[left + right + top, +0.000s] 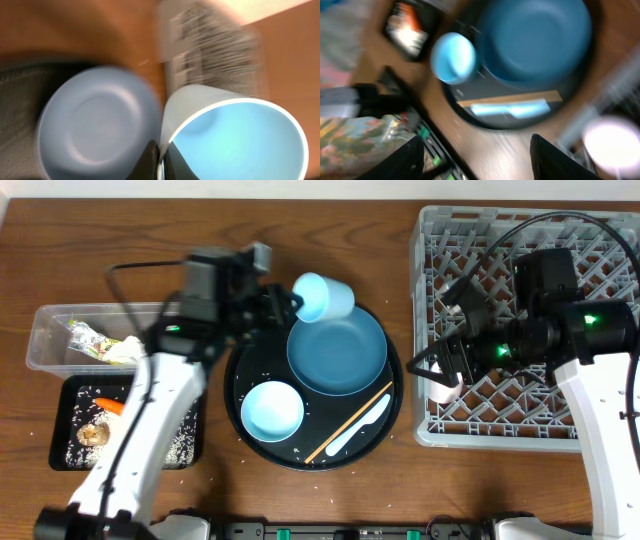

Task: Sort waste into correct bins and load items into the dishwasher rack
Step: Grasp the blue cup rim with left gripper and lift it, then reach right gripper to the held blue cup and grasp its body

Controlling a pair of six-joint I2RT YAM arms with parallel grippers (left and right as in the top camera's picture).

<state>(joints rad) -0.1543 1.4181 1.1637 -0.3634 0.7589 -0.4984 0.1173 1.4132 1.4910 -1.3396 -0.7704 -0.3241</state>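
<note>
My left tool (159, 152) pinched the light blue cup (235, 140) by its rim, shown at the wrist; overhead, it tilted at the far edge of the round tray (262, 448). My right tool (480, 162) stood spread over the rack (600, 250).

Upper centre, a light blue plastic cup (322, 297) lies tilted beside a large dark-blue round plate (337, 352). Lower left of the plate sits a pale blue bowl (272, 410), and lower right lie a thin wooden chopstick (348, 423) and a white knife (358, 426), both diagonal. A grey lattice dishwasher rack (440, 240) on the right holds a pale pink cup (447, 388). Far left, a clear plastic tub (45, 340) holds a green-yellow wrapper (85, 335). The flat black tray (70, 395) below it holds an orange carrot (110, 406) and a brown lump (92, 435).
</note>
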